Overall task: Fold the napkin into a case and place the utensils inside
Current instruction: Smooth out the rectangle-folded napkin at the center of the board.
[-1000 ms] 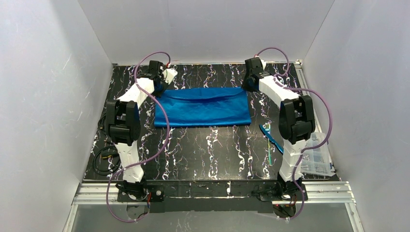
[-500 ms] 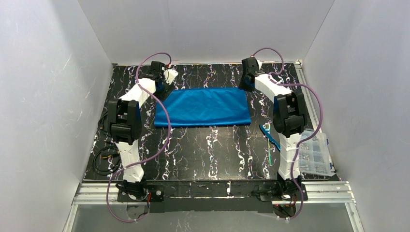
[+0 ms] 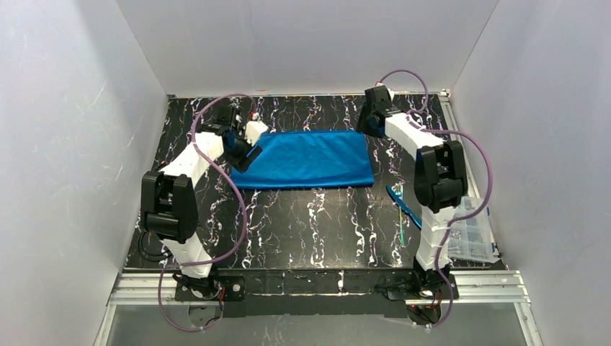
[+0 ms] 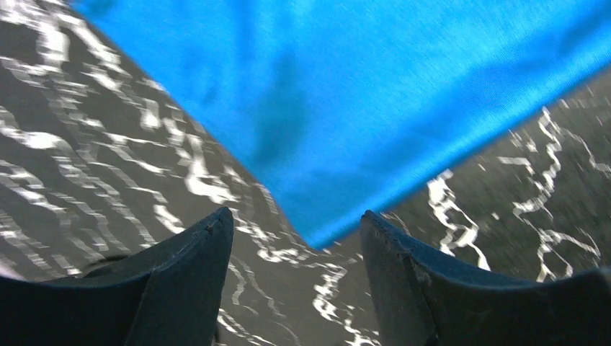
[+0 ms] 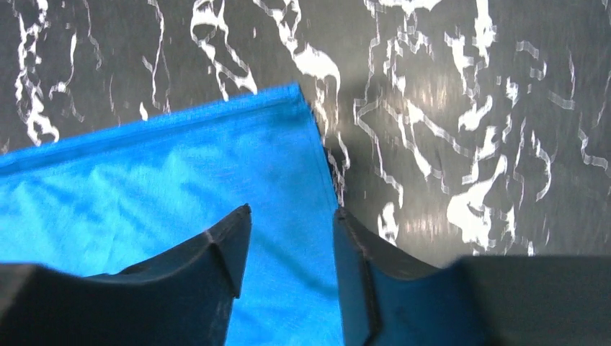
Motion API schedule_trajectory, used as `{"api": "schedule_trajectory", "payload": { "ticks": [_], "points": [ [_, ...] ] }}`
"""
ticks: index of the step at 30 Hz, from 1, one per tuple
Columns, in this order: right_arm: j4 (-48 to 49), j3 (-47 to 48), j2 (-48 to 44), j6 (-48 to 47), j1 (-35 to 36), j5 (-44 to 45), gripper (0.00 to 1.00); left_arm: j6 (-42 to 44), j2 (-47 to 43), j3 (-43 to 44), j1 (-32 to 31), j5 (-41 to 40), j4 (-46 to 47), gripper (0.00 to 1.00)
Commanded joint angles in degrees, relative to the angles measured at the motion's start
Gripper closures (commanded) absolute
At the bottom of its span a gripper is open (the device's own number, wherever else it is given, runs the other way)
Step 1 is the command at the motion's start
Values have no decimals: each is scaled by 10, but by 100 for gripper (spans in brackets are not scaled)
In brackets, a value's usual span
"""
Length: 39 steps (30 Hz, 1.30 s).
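The bright blue napkin [image 3: 302, 160] lies flat on the black marbled table as a wide folded rectangle. My left gripper [image 3: 243, 153] hangs at its left edge, open. In the left wrist view the left gripper [image 4: 295, 223] has nothing between its fingers, and a corner of the napkin [image 4: 346, 108] points at the gap. My right gripper [image 3: 367, 127] is over the far right corner. In the right wrist view the right gripper [image 5: 292, 213] stands open just above the napkin [image 5: 180, 180], apart from the cloth. The utensils [image 3: 403, 205] lie by the right arm, partly hidden.
A clear plastic box [image 3: 472, 231] of small parts sits at the table's right edge. A black cable coil [image 3: 153, 238] lies at the near left. White walls close in the table on three sides.
Both grippers opened and let go of the napkin's far edge, which now lies flat. The left arm swung back and down along the left edge; the right barely moved.
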Motion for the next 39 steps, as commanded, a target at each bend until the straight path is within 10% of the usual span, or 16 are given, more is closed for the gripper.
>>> {"api": "schedule_trajectory", "payload": {
  "ticks": [1,7,17,39],
  "points": [
    [31,-83,-94,17,4,-65,55,10,-24,-61,-5,79,-65,39],
    [20,-130,-133,0,48,-260,98,-48,-4,-2,-19,183,-144,48],
    [-40,-93,-36,-17,96,-511,99,-201,102,102,-79,407,-181,56],
    [-62,-83,84,-6,89,-538,99,-377,242,165,-122,463,-46,63]
  ]
}}
